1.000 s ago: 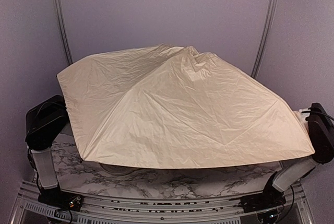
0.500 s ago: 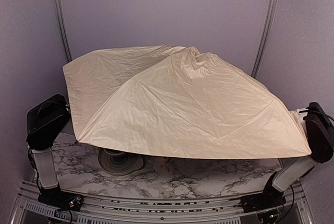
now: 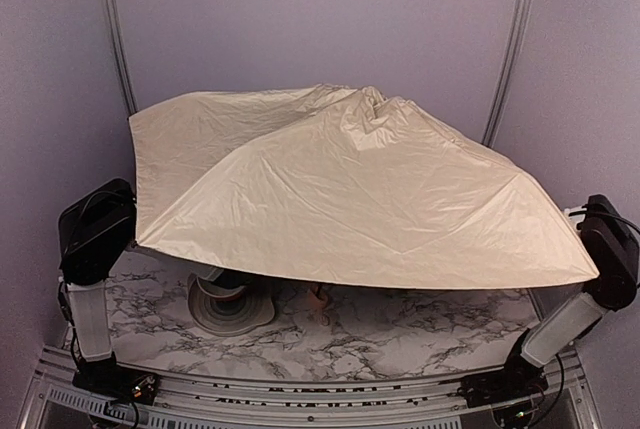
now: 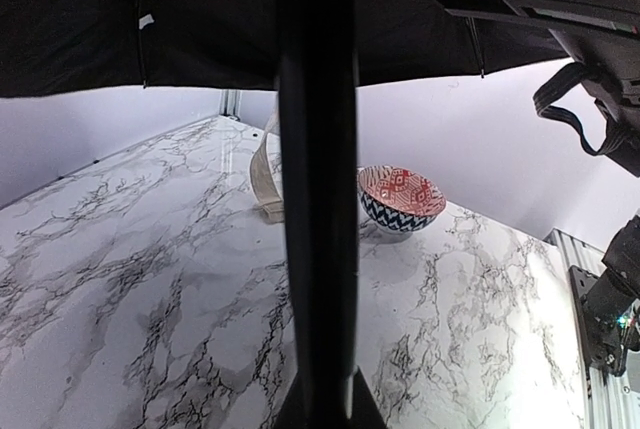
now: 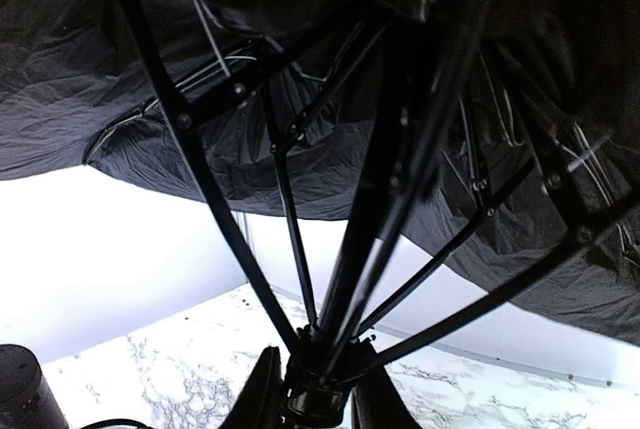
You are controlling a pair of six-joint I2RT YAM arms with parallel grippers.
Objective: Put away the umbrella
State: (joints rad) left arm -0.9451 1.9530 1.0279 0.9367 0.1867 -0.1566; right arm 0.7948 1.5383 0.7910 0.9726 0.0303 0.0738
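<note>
Top external shows the umbrella (image 3: 350, 199) spread; wrist views show left end effector (image 4: 320, 404) and right end effector (image 5: 312, 394) gripping it.

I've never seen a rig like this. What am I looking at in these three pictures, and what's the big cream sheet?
The left arm and right arm are black and grey robot arms bolted to a marble-patterned table. One picture looks down from above; two come from wrist cameras. The sheet is an open cream fabric umbrella with black lining. The left gripper is closed on its thin black shaft; the right gripper appears closed on the hub where the ribs meet. A red-patterned bowl sits on the table beneath.
</note>
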